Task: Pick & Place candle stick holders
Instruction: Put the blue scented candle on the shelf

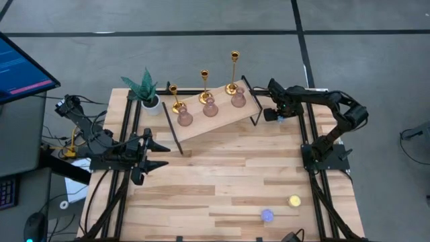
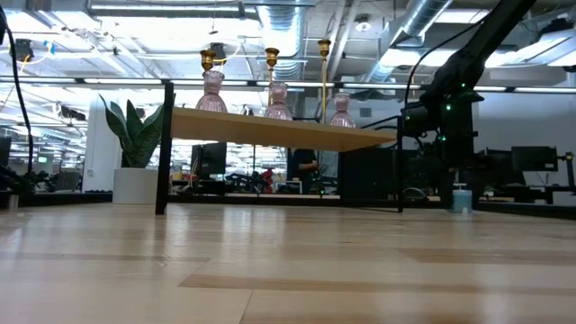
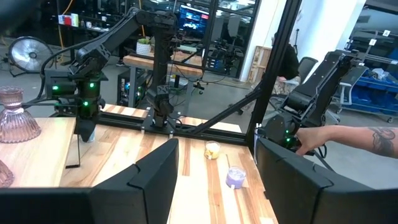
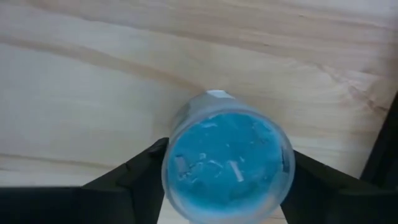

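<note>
Three gold candlesticks [image 1: 204, 86] and three pink bulbous holders [image 1: 210, 107] stand on their bases on a raised wooden shelf [image 1: 215, 128] at the table's far middle. They also show in the low view [image 2: 277, 99]. My right gripper [image 1: 271, 114] is at the shelf's right end, shut on a small blue round light [image 4: 227, 158]. My left gripper [image 1: 163, 154] is open and empty, level above the table's left side, pointing right; it also shows in the left wrist view [image 3: 217, 186]. My right gripper pinches the blue light between its two fingers, on two opposite sides of its round wall [image 4: 169, 171]. The fingers come from above, pointing down. The light sits upright, low at the table top [image 2: 462, 200]; whether it rests on the wood I cannot tell.
A green potted plant [image 1: 146, 91] stands at the shelf's left end. A yellow light [image 1: 294, 200] and a purple-blue light [image 1: 267, 215] lie near the table's front right. The shelf's black legs [image 1: 173, 131] stand on the table. A person's forearm [image 3: 354, 134] shows beyond the table.
</note>
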